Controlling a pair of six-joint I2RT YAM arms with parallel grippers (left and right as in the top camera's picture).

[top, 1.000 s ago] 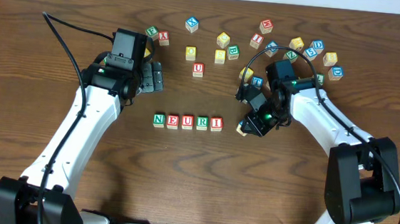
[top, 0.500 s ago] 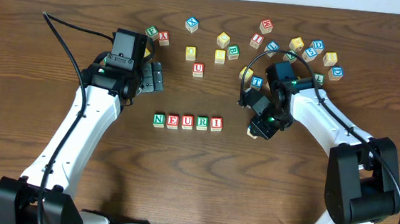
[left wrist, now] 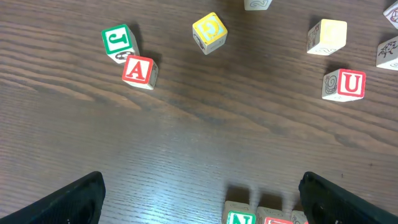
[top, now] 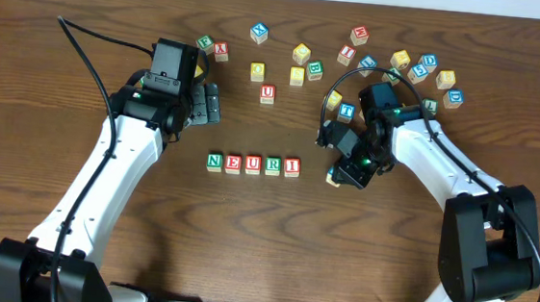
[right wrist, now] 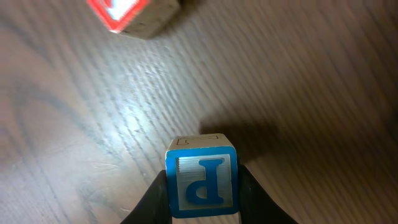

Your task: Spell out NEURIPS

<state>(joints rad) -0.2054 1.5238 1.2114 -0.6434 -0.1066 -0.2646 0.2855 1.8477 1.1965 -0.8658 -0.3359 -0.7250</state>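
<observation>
Right claw (right wrist: 202, 198), arm folded inward, pinching blue P cube (right wrist: 201, 182) right of N-E-U-R-I row (top: 253, 164). Left claw (left wrist: 202, 198) spread wide above tabletop (left wrist: 186, 137).

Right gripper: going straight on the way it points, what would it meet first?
Probably the bare brown wooden table, beyond the blue-lettered P wooden cube the right gripper holds; depth is unclear. The red-lettered wooden cube sits off-line.

Dark wood-grain counter (top: 244, 236). Green J cube (left wrist: 118, 42) and red A cube (left wrist: 139, 70) snug together near the far edge, left of middle. Loose red U cube (left wrist: 350, 84) further in, mid-counter. Blue-lettered cube (top: 258, 32) by the far edge, red-lettered cube (top: 359, 33) closer to the far right corner.
</observation>
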